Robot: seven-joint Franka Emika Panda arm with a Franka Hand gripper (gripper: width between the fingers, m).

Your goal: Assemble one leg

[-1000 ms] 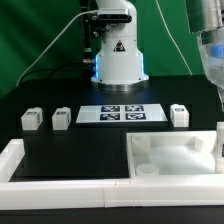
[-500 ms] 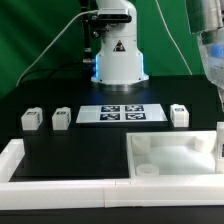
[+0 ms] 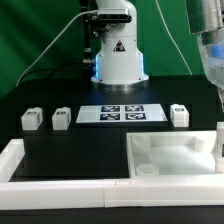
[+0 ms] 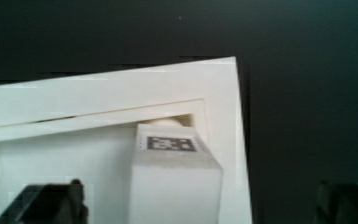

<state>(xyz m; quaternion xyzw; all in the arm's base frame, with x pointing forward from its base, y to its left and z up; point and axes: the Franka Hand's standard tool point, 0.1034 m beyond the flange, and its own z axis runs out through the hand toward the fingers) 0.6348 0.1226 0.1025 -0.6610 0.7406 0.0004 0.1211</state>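
Note:
One leg (image 4: 172, 160), a white post with a marker tag, stands in a corner of the large white panel (image 4: 69, 120). My gripper (image 4: 202, 205) is open. Its dark fingers (image 4: 51, 202) stand wide apart on either side of this leg, without touching it. In the exterior view the gripper (image 3: 218, 128) hangs at the right edge, over the right end of the panel (image 3: 170, 155); the leg under it is cut off there. Three more legs lie on the black table: two at the exterior view's left (image 3: 32, 119) (image 3: 61, 117) and one at its right (image 3: 179, 114).
The marker board (image 3: 120, 113) lies in front of the robot base (image 3: 118, 55). A white raised border (image 3: 18, 160) runs along the table's front and the exterior view's left corner. Cables hang behind the base.

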